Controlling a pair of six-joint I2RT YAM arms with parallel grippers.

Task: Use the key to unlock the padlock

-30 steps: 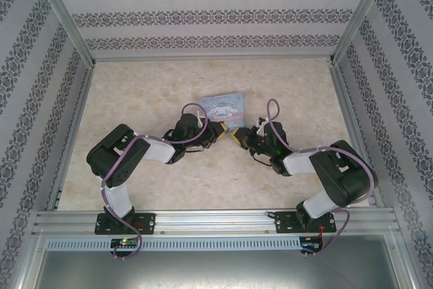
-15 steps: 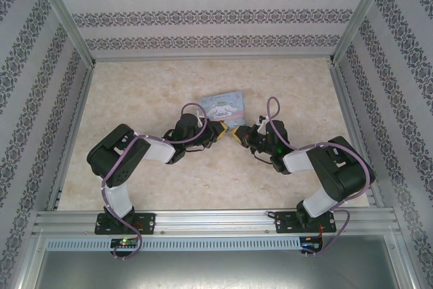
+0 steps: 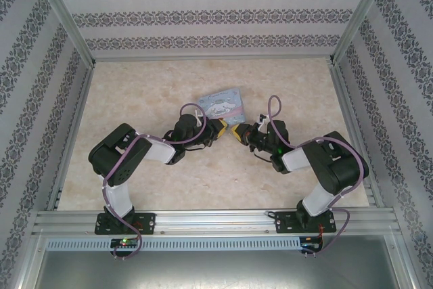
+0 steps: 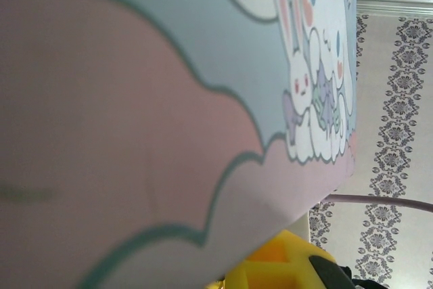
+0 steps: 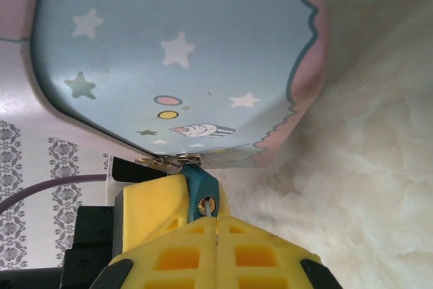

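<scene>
From above, left pincer (image 3: 220, 128) and right pincer (image 3: 237, 132) meet beside the tin (image 3: 223, 103). Left wrist: tin up close. Right wrist: left looks clamped on the padlock (image 5: 200, 187) hanging off it; right, clamped on the key (image 5: 214, 212), has it at the keyhole (image 5: 208, 202); turning remains.

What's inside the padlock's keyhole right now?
The thin tip of the key meets the keyhole of the padlock; its depth is hidden. The right gripper, shut, covers the rest.
</scene>
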